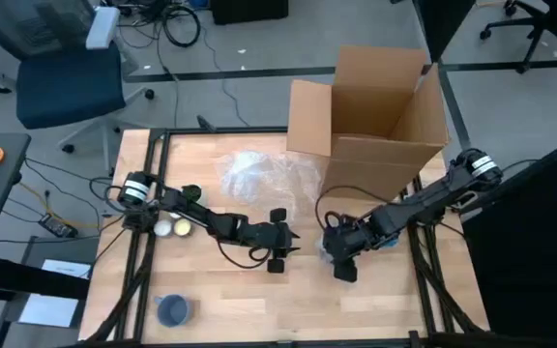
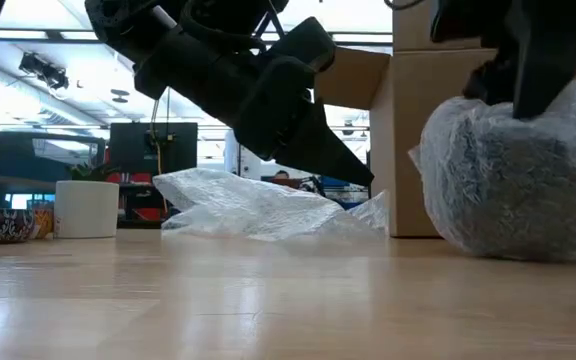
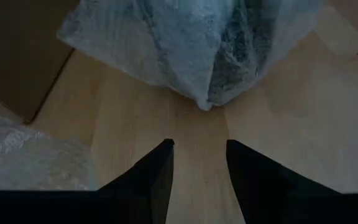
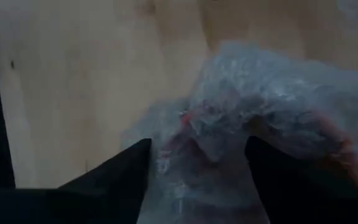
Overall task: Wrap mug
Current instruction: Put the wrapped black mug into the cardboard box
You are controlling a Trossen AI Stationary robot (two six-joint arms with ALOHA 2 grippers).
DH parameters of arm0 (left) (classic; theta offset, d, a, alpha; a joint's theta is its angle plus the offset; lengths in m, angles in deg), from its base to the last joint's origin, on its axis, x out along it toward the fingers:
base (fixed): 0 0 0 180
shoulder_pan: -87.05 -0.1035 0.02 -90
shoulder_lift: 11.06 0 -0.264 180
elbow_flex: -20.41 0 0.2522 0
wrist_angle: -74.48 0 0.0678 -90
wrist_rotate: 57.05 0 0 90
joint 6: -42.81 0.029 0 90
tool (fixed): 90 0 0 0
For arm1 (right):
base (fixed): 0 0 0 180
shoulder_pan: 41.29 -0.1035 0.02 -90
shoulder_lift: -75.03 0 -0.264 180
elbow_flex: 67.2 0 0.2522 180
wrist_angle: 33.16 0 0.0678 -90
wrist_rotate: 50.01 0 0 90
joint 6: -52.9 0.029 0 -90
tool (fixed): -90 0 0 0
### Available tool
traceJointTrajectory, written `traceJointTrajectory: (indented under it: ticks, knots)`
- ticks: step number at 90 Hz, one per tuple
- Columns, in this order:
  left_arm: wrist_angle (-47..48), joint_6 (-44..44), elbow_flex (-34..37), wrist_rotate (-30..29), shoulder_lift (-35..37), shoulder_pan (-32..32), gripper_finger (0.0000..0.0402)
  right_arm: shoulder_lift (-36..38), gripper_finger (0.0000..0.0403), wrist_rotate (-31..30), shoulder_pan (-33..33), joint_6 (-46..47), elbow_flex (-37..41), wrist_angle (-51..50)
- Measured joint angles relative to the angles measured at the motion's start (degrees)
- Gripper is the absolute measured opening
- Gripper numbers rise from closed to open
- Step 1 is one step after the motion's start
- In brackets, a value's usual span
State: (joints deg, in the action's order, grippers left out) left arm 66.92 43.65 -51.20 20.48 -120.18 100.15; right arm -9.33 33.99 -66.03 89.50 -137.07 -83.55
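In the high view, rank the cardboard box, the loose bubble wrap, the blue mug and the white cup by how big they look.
1. cardboard box
2. loose bubble wrap
3. blue mug
4. white cup; it is partly hidden under the left arm, so its place below the mug is unsure.

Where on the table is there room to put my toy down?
Bare wood lies along the front edge, between the blue cup and the wrapped mug. It is crowded at the back by the cardboard box and bubble wrap.
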Motion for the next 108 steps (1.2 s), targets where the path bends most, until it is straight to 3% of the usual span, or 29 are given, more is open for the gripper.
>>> traceJointTrajectory:
  ticks: [15,42,68,84,108]
  knots:
    - [-0.04,0.0,0.0,0.0,0.0,0.02,0.0131,0.19,0.0243,0.66,0.89,-0.42,4.47,6.89]
    - [-0.04,0.0,0.0,0.0,0.0,0.0,0.0131,0.13,0.0215,1.5,3.0,-0.68,5.61,7.05]
    - [1.06,0.34,-0.51,-1.69,0.2,0.01,0.0131,-0.02,0.0112,3.83,3.9,-0.71,5.79,6.75]
    - [9.5,2.14,-2.37,-4.4,4.09,0.02,0.0131,-0.02,0.002,5.34,3.87,-2.28,5.81,6.61]
    - [22.2,4.84,-2.38,-11.0,13.73,0.13,0.0131,-0.52,0.0008,6.43,3.44,-3.44,1.03,3.12]
